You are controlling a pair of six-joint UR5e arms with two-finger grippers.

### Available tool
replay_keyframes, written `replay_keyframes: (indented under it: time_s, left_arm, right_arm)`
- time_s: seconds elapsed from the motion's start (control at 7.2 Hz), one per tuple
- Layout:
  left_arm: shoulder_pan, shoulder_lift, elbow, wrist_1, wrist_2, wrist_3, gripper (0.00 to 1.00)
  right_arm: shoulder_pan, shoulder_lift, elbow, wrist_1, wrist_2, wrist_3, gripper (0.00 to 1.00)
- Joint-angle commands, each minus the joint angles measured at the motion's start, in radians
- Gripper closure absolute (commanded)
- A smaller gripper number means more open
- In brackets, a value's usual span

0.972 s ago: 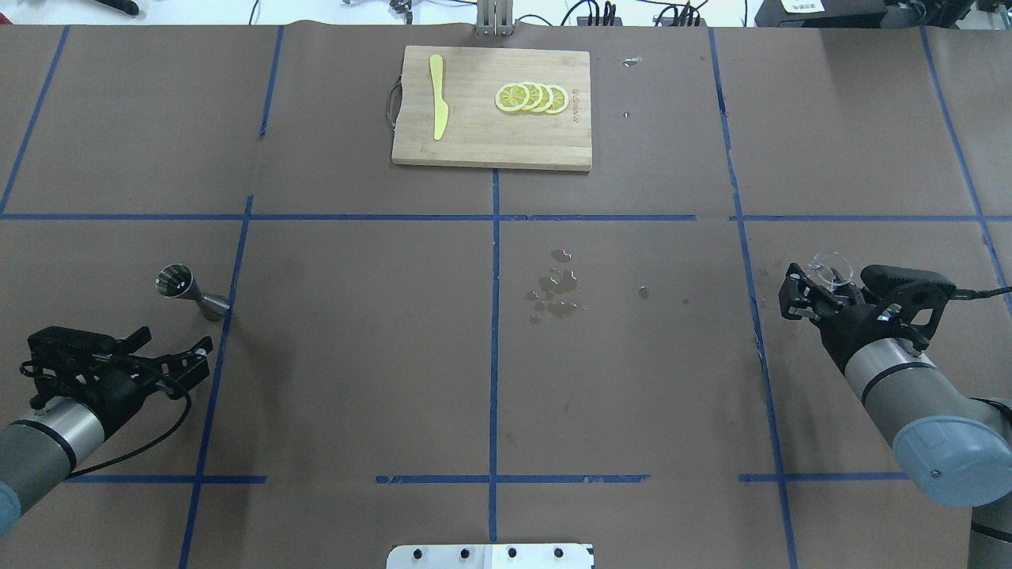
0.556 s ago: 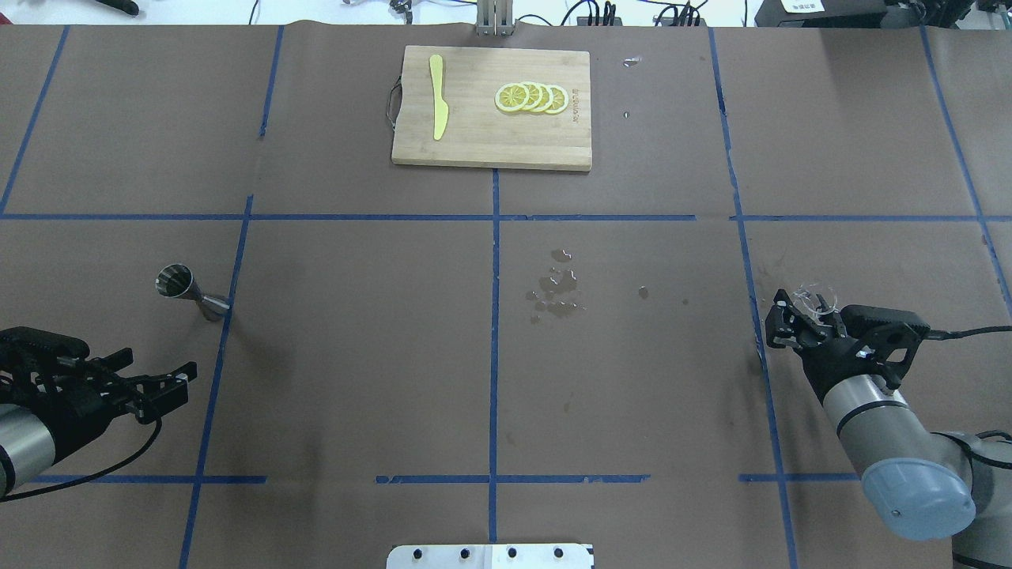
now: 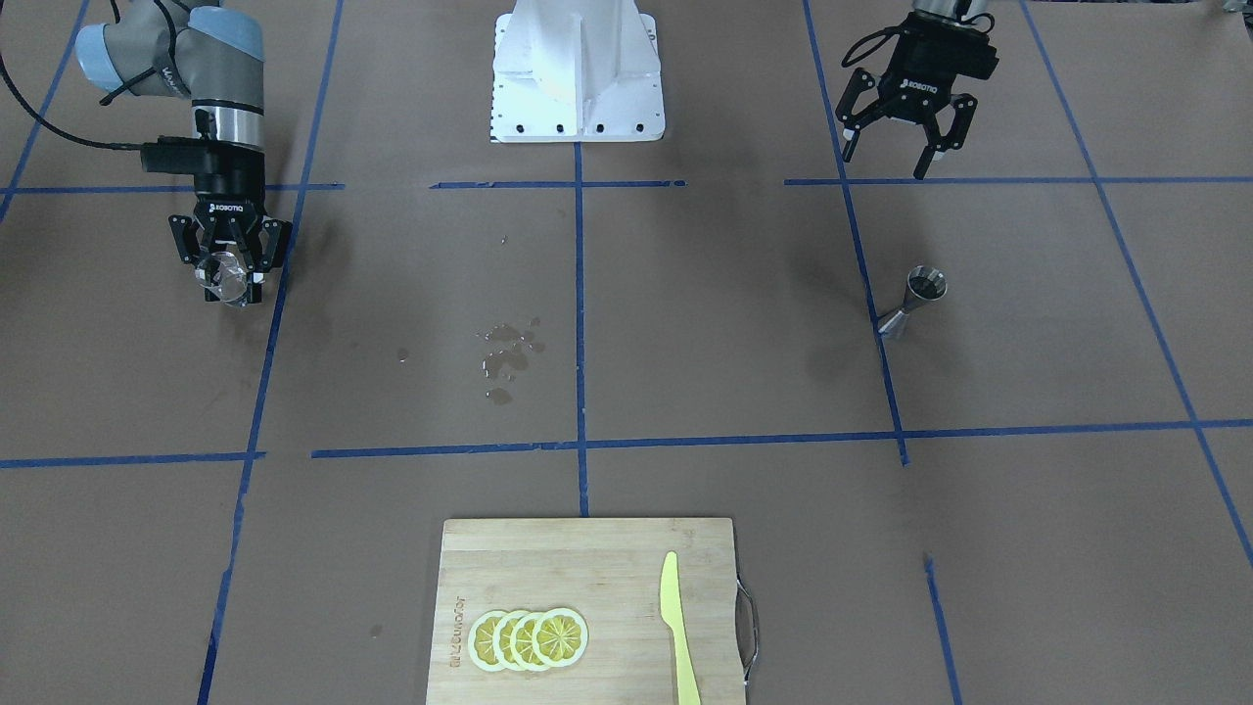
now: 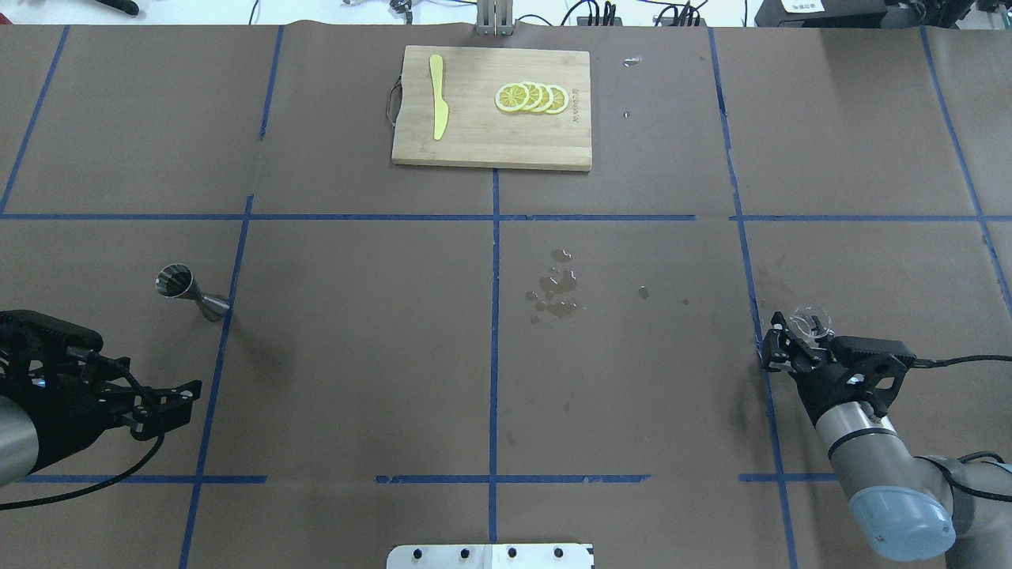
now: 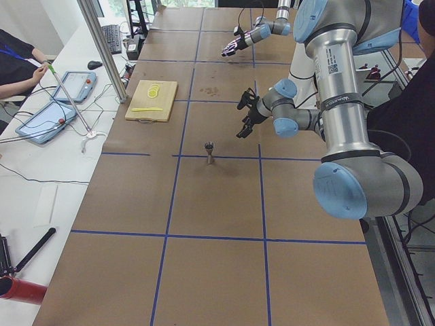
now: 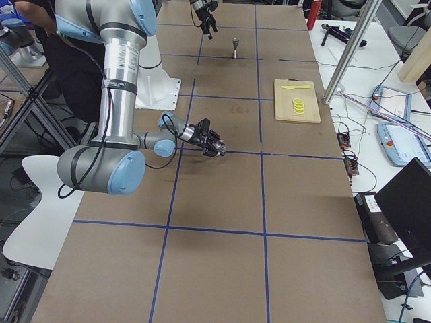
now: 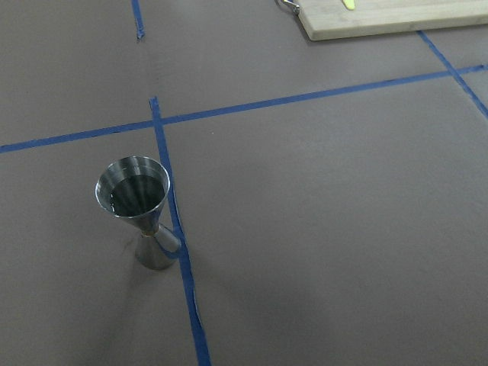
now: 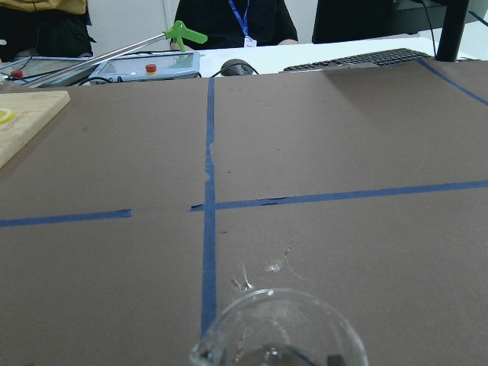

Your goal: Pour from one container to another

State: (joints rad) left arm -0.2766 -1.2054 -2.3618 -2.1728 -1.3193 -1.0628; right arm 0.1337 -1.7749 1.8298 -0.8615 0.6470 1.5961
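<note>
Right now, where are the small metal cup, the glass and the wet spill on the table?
Metal cup (image 7: 131, 191): left wrist view, inside its upper bowl.
Glass (image 3: 227, 278): front-facing view, on its clear side.
Spill (image 4: 561, 308): overhead view, on one of its larger wet patches.

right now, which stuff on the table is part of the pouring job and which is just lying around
Part of the job:
- small clear glass cup, gripped in the right hand
- steel jigger, upright on its own
- left hand, open and empty

Just lying about:
- wooden cutting board
- lemon slices and yellow knife on it
- spilled drops mid-table
</note>
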Motion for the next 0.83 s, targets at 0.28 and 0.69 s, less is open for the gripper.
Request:
replay_keyframes:
  time_s: [0.28, 0.69]
  left_arm:
    - [-0.045, -0.006, -0.014, 0.041, -0.049, 0.049, 0.0]
    - [-0.064, -0.006, -0.016, 0.041, -0.052, 0.066, 0.0]
  right_arm:
    - [-0.019, 0.055, -0.079, 0.019, -0.033, -0.011, 0.71]
    - [-0.02, 0.055, -0.095, 0.019, -0.072, -0.015, 0.0]
